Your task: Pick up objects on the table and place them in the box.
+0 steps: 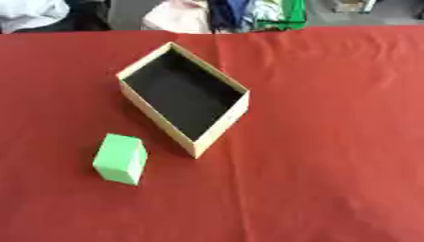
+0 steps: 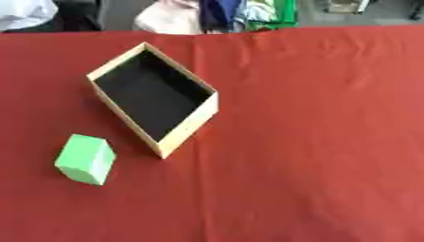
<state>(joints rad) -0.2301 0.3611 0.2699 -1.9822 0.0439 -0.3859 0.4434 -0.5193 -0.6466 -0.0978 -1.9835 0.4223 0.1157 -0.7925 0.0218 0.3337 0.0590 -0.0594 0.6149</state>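
A light green block (image 1: 121, 159) lies on the red tablecloth at the lower left, to the left of the box's near corner. The box (image 1: 222, 125) is an open tan cardboard box with a black inside, turned at an angle near the middle left of the table; nothing shows inside it. The block and the box stand apart by a small gap. Neither of my hands shows in either view.
A red cloth (image 1: 331, 142) covers the whole table, with wide bare cloth to the right of the box and along the front. Beyond the far edge are people's clothing and a green object (image 1: 281, 14).
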